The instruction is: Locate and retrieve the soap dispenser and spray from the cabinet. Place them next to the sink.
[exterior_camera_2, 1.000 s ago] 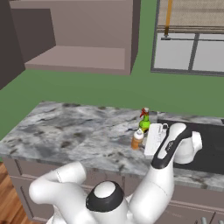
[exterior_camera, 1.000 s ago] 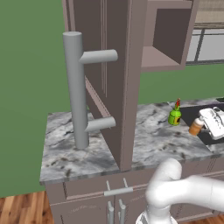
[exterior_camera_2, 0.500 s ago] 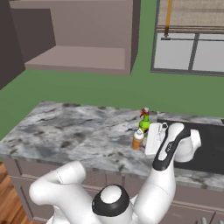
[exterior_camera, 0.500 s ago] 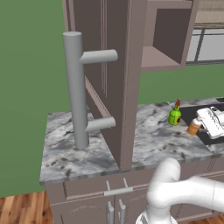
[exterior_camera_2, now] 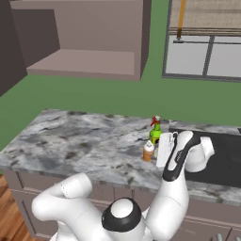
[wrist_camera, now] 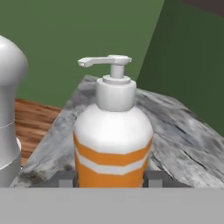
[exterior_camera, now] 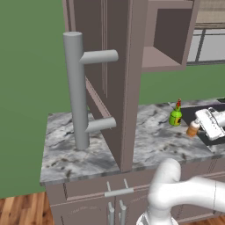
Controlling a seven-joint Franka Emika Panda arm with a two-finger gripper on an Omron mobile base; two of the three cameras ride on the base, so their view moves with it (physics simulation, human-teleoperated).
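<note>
Soap dispenser stands between end effector fingertips near countertop edge.

Left base view: behind and left of the arm, looking forward and down past the open cabinet door, close in front, to the marble surface. Right base view: behind and right, looking down over the arm at the same surface, sharing spray, dispenser and sink. Hand view: level and very near the dispenser, which stands between the end effector tips.
</note>
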